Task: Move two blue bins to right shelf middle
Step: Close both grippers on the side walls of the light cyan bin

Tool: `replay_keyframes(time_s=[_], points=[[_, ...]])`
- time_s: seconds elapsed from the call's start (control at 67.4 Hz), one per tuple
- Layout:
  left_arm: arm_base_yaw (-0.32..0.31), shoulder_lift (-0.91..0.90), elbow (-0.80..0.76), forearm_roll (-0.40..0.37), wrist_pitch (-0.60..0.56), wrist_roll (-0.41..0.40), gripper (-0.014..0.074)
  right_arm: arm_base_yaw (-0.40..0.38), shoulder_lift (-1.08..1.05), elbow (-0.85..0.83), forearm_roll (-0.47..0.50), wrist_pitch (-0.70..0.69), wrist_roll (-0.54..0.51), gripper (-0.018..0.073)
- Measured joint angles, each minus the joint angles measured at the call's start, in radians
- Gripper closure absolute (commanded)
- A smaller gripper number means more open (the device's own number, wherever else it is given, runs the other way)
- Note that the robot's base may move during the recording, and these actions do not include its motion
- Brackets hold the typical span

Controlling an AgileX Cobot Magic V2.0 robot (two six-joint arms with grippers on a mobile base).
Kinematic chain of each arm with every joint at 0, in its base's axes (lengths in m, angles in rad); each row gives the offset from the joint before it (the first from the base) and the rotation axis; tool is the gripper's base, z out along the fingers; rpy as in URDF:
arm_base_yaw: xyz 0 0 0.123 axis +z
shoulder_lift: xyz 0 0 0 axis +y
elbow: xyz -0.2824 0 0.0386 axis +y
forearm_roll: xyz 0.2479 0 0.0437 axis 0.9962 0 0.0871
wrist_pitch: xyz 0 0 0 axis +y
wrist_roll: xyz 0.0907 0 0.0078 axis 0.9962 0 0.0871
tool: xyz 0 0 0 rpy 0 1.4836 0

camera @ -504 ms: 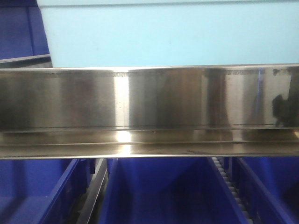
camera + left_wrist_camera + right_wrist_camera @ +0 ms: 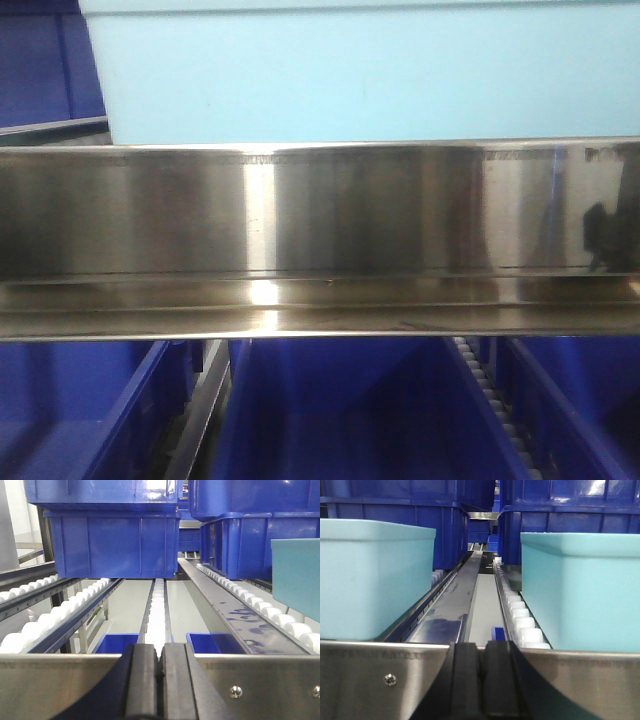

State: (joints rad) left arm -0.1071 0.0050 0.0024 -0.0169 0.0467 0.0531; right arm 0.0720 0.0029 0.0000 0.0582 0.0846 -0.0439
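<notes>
Brushed steel crosses the whole front view: the shelf's front rail (image 2: 320,215), with a dark reflection near its right end that cannot be made out and a fine row of marks along its upper edge too small to read. Above the rail a pale blue bin (image 2: 360,75) is cut off at the top and right, and the rail hides its base. Dark blue bins (image 2: 340,410) show below, cropped by the frame, and no gripper appears here. The left wrist view looks over the same kind of rail (image 2: 260,680) along the roller tracks (image 2: 60,612) of the shelf. Stacked dark blue bins (image 2: 112,542) sit far back, and only a corner of a pale blue bin (image 2: 296,575) shows at the right edge. The left gripper (image 2: 160,660) is at the bottom centre, its black jaws pressed together with nothing between them. The right wrist view alone shows both task bins on the shelf just behind the rail (image 2: 380,675): a pale blue bin (image 2: 375,575) on the left and another pale blue bin (image 2: 580,590) on the right, apart, with a lane between them. The right gripper (image 2: 483,655) also has its jaws together and empty, beside a small screw (image 2: 390,679) in the rail.
</notes>
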Motion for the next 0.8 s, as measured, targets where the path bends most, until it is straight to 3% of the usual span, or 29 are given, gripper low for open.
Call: replay_keyframes(time_s=[0.297,0.49,0.623,0.727,0.801], points=[[0.000,0.000,0.000,0.002,-0.024,0.000,0.0707,0.000,0.000,0.000,0.000,-0.021,0.000,0.0721],[0.000,0.000,0.000,0.002,-0.133,0.000,0.0707,0.000,0.000,0.000,0.000,-0.043,0.000,0.0721],[0.000,0.000,0.000,0.002,-0.230,0.000,0.0707,0.000,0.000,0.000,0.000,-0.136,0.000,0.0721],[0.000,-0.001,-0.074,0.000,-0.180,0.000,0.0697,0.000,0.000,-0.077,0.000,-0.128,0.000,0.0721],[0.000,-0.002,-0.171,0.000,-0.097,0.000,0.0636,0.000,-0.003,-0.187,0.000,-0.085,0.000,0.0718]])
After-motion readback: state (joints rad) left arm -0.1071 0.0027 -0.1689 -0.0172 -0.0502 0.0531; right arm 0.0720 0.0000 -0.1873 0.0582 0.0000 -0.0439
